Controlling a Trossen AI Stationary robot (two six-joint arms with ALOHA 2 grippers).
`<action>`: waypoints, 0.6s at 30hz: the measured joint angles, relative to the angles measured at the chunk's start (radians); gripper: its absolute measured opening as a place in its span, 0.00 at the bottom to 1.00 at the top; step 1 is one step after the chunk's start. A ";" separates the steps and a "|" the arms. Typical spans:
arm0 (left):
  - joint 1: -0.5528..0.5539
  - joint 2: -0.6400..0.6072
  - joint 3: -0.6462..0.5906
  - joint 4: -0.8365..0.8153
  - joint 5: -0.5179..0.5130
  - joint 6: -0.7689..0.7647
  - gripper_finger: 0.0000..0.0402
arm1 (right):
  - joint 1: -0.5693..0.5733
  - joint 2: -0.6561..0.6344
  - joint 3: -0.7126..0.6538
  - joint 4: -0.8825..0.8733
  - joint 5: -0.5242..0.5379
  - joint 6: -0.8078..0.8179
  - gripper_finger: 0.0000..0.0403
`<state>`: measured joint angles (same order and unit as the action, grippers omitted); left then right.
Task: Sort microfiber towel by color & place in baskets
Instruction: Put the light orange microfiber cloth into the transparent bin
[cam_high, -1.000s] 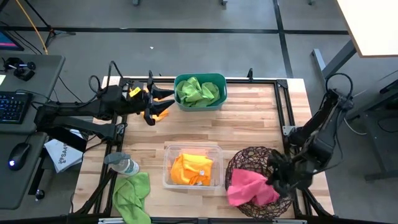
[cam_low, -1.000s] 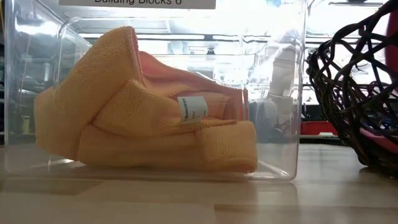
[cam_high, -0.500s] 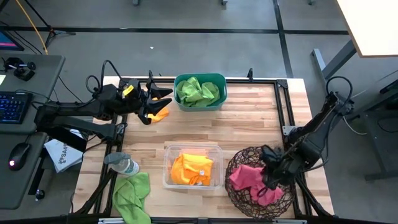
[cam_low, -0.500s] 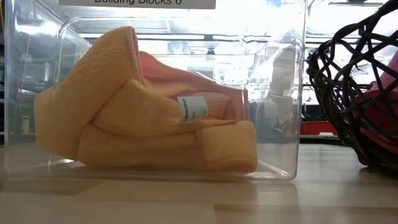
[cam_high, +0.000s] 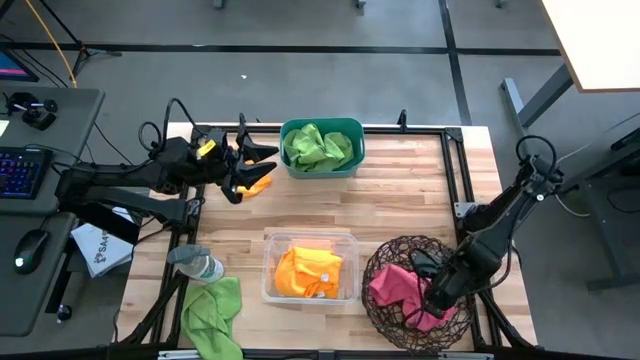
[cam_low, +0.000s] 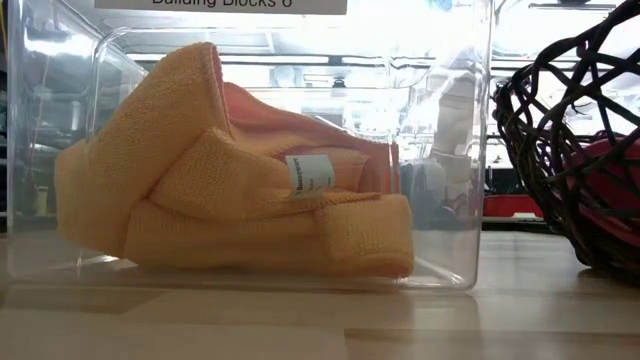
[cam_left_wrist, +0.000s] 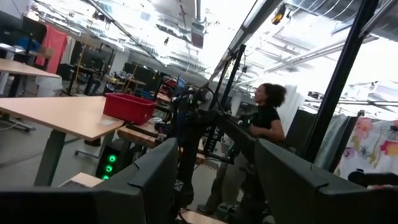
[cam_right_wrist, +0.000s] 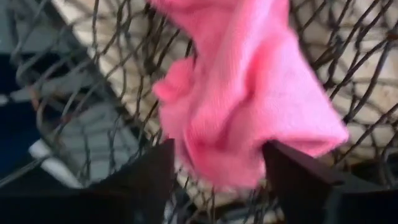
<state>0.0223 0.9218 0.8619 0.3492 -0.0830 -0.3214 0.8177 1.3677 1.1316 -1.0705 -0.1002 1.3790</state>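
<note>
We can read only one text for sure: in the low view, a white sign (cam_low: 220, 5) at the top edge, stuck on the clear plastic bin (cam_low: 470, 150), bears the words "Building Blocks" followed by a character cut off by the frame, perhaps a 6 or an 8. A small white tag (cam_low: 305, 176) on the yellow-orange towel (cam_low: 190, 190) inside that bin carries dark print, too small for us to make out. On the white sheet (cam_high: 103, 248) left of the table in the high view, the dark print is likewise unreadable.
</note>
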 joint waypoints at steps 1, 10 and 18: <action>0.000 0.000 0.000 -0.006 0.000 0.000 0.50 | 0.000 -0.007 0.003 -0.001 -0.019 -0.001 0.64; 0.019 0.048 0.075 -0.250 -0.060 -0.151 0.50 | 0.000 -0.149 0.125 -0.026 0.283 0.043 0.87; 0.192 0.337 0.461 -1.479 -0.276 -0.113 0.50 | -0.104 -0.236 0.165 -0.154 0.569 0.057 0.88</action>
<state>0.2141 1.2592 1.3228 -1.1297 -0.3593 -0.4340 0.7133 1.1321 1.2966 -1.2241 0.4683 1.4363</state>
